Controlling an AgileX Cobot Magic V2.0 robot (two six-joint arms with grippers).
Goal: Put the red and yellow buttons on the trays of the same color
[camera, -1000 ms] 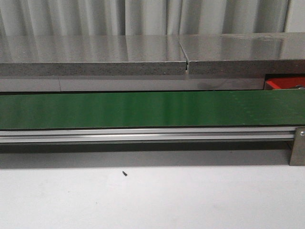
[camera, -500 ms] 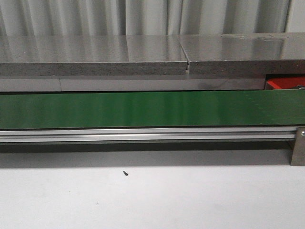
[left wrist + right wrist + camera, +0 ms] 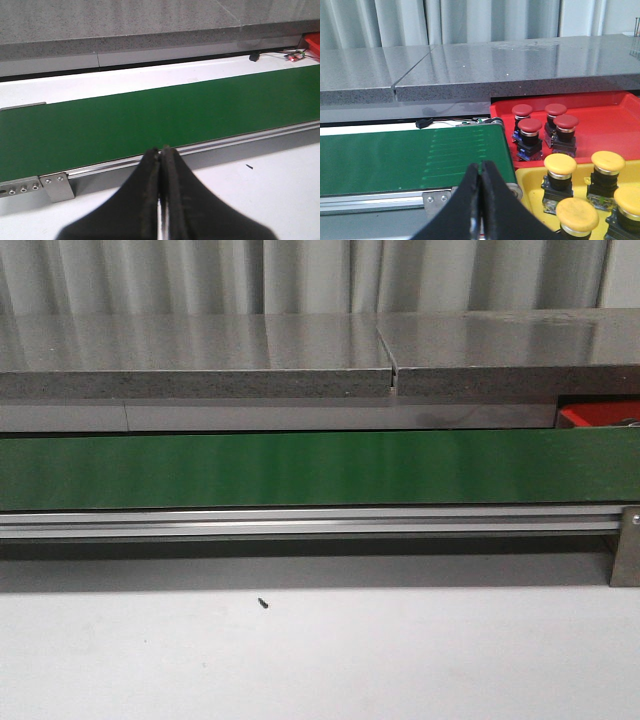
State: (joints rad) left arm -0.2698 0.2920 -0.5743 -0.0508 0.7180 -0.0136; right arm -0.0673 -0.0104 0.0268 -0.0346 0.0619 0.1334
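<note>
In the right wrist view a red tray (image 3: 607,122) holds several red buttons (image 3: 529,125), all upright. In front of it, a yellow tray (image 3: 529,176) holds several upright yellow buttons (image 3: 560,164). My right gripper (image 3: 481,165) is shut and empty, hanging over the belt's end just left of the yellow tray. My left gripper (image 3: 161,149) is also shut with nothing in it, above the belt's near rail. Only a corner of the red tray (image 3: 598,416) shows in the front view, and a sliver of it (image 3: 313,40) in the left wrist view. Neither arm appears in the front view.
A long green belt (image 3: 300,470) with an aluminium rail (image 3: 300,523) runs across the white table, and nothing lies on it. A grey stone ledge (image 3: 200,360) stands behind it. A metal bracket (image 3: 627,545) ends the rail at right. A small dark speck (image 3: 262,603) lies on the table.
</note>
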